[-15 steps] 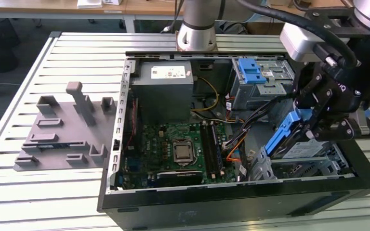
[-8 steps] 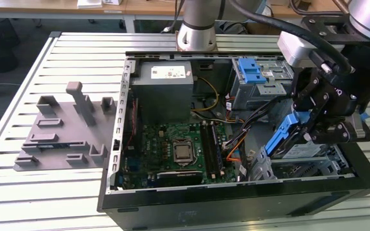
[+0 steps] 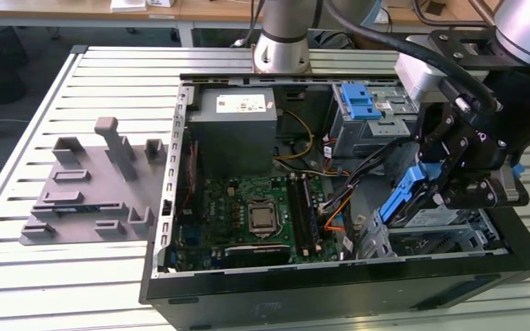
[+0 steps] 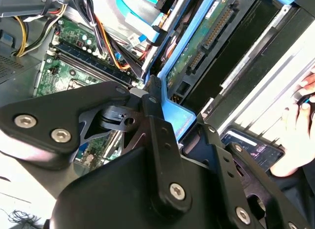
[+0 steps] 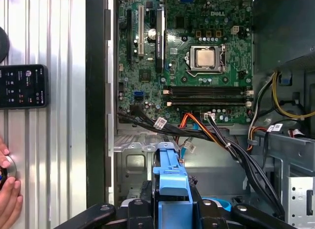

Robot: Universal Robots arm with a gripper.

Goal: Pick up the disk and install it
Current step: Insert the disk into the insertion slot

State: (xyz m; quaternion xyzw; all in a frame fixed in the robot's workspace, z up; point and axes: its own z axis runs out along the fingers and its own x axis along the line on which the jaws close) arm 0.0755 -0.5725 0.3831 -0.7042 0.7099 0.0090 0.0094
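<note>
A black robot gripper (image 3: 463,181) sits at the right of the exterior view, lowered over the right side of an open computer case (image 3: 339,289). Its fingers are closed on the disk (image 3: 410,200), a flat drive in a blue plastic bracket, held on edge and tilted just above the drive bay (image 3: 440,238) in the lower right of the case. In the first wrist view the blue bracket (image 5: 171,177) shows at the bottom centre, clamped between the black fingers. In the second wrist view the drive's circuit-board side (image 4: 206,40) runs toward the upper right.

Judging by this, picking up is done and the installing step is in hand: the disk is at the bay but not yet seated. Seating it calls for lining the bracket up squarely with the bay and keeping clear of the bundle of black and orange cables (image 3: 357,183) just beside it.

Farther out, the green motherboard (image 3: 256,214) fills the case's middle, with a grey power-supply box (image 3: 237,127) above it. A grey fixture plate (image 3: 94,193) lies on the slatted table (image 3: 25,276) at the left. A person's hand (image 5: 9,197) rests at the first wrist view's lower left.
</note>
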